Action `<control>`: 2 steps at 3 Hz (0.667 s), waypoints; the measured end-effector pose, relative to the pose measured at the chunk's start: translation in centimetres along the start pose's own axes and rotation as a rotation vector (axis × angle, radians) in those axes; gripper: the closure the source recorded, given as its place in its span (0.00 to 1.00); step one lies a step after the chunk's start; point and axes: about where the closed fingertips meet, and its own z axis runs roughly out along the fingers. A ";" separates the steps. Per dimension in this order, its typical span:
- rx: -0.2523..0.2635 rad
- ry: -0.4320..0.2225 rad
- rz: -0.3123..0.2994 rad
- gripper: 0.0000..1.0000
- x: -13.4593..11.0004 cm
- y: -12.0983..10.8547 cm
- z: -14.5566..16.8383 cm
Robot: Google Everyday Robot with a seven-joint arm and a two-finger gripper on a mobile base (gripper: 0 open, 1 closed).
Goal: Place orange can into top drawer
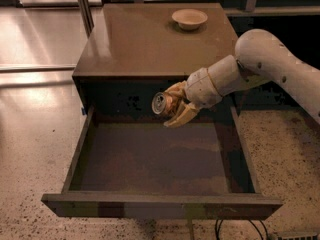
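Speckled pale flooring (30,184) surrounds a dark brown cabinet with a square, slightly glossy worktop (145,44). A pale shallow bowl (189,18) sits on the worktop close to its far right corner, well apart from everything else. Below the worktop's near edge, the top drawer (160,207) stands fully open toward the viewer, wide and shallow, with a flat plain front panel and a bare dark floor inside. A white robot arm (270,64) reaches in from the right side, past the worktop's near right corner. Its gripper (177,109) hangs just below the near edge of the worktop, above the back part of the open drawer and a little right of centre. The tan fingers (183,117) are clamped around the orange can (162,103), which is held on its side in the air, its round silver end facing left and toward the viewer, not touching the drawer floor. Dark cables (235,229) lie on the flooring under the drawer's front right end.
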 end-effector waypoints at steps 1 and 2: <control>-0.023 0.040 0.054 1.00 2.9 1.5 4.0; -0.044 0.116 0.112 1.00 5.2 2.2 7.2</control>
